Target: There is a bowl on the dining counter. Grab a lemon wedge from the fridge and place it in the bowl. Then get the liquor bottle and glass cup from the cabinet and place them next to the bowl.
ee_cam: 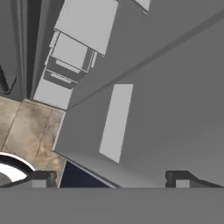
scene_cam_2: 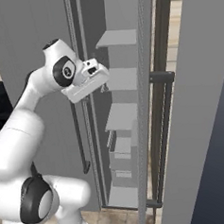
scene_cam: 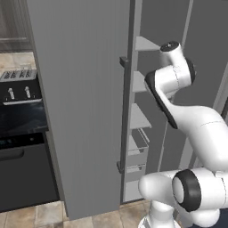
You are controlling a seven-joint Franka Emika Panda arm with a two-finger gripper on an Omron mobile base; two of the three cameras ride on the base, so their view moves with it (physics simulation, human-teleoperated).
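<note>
1. Closest in, the white arm (scene_cam: pixel 196 129) rises from the 5 o'clock corner of the left base view and bends up toward the fridge opening.
2. The gripper (ee_cam: pixel 113 177) shows its two dark fingertips (ee_cam: pixel 43 177) at the bottom of the hand view, standing wide apart with nothing between them: open and empty.
3. In the right base view the gripper (scene_cam_2: pixel 100 84) sits at about 10 o'clock from centre, just in front of the upper shelves.
4. Under the hand, at 7 o'clock in the hand view, lies tan tiled floor (ee_cam: pixel 26 127).
5. The fridge (scene_cam: pixel 80 102) stands with only its right door swung open; the left door fills the middle of the left base view, and its long dark handle (scene_cam: pixel 124 111) runs down the door's edge.
6. Beyond, white shelves (scene_cam_2: pixel 121 115) stack from 12 down to 6 o'clock in the gap; those in sight look bare, and I cannot make out a lemon wedge.
7. The right door (scene_cam_2: pixel 198 103) takes the 3 o'clock side of the right base view, with a dark handle (scene_cam_2: pixel 160 96) beside it.
8. Farthest off, a black toaster (scene_cam: pixel 22 147) with levers sits at 9 o'clock in the left base view.
</note>
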